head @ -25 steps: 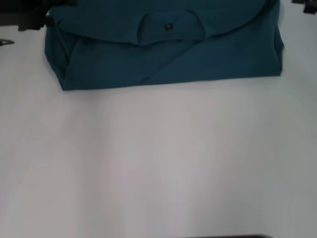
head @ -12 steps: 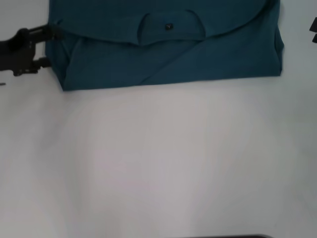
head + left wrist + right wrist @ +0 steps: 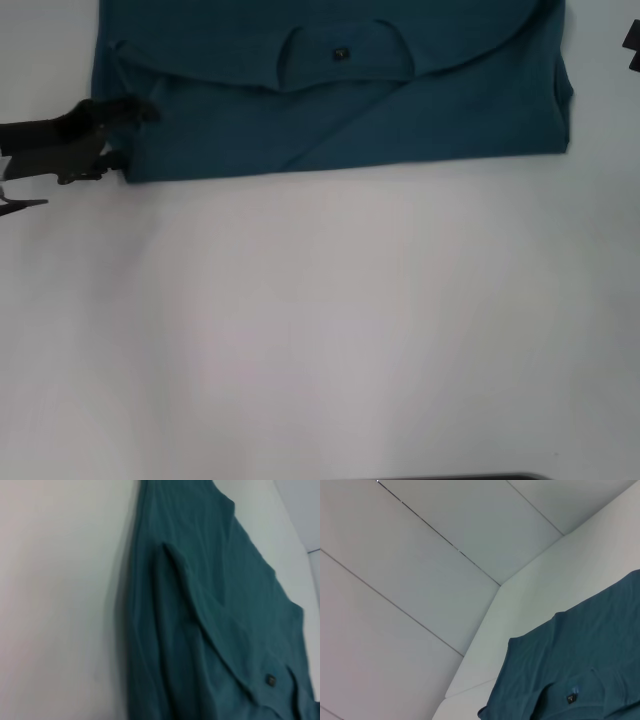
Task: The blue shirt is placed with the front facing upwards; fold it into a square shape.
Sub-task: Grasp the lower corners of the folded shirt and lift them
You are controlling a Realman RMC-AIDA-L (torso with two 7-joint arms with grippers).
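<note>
The blue shirt point(image 3: 340, 90) lies at the far edge of the white table point(image 3: 320, 330), already folded into a broad rectangular bundle, the collar with its small dark label point(image 3: 341, 53) showing on top. The left gripper point(image 3: 120, 135) sits at the bundle's near left corner, its fingers spread wide around the edge. The right gripper point(image 3: 632, 45) barely shows at the right; its fingers cannot be judged. Squaring the bundle probably remains.
</note>
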